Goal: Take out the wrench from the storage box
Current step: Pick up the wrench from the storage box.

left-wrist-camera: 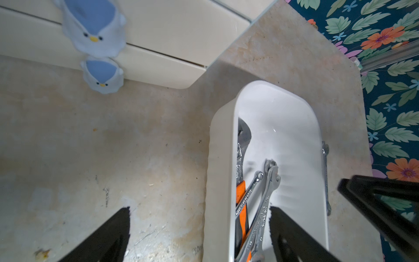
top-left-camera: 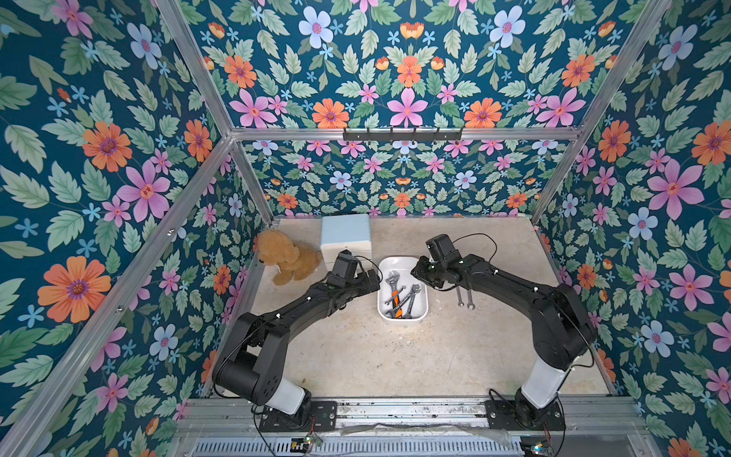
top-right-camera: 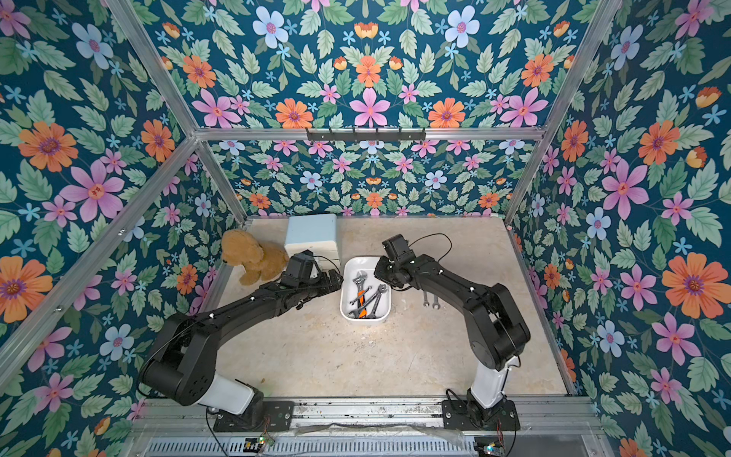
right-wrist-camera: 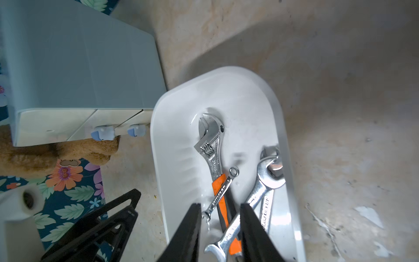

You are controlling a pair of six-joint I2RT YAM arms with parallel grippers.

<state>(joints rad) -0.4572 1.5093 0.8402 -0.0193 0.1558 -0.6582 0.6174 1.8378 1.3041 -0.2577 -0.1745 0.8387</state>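
My left arm (top-left-camera: 304, 306) and right arm (top-left-camera: 498, 279) both bend inward over the worktop (top-left-camera: 356, 356) and meet at the white box (top-left-camera: 396, 263) from opposite sides. My left gripper (left-wrist-camera: 199, 211) is spread wide and empty. It straddles the box's side wall, with one finger outside and one inside. My right gripper (right-wrist-camera: 220, 205) is partly open over the wrenches (right-wrist-camera: 212, 147), clamped on none. They lie piled inside the box. Two loose wrenches (top-left-camera: 469, 297) rest on the worktop just beside it.
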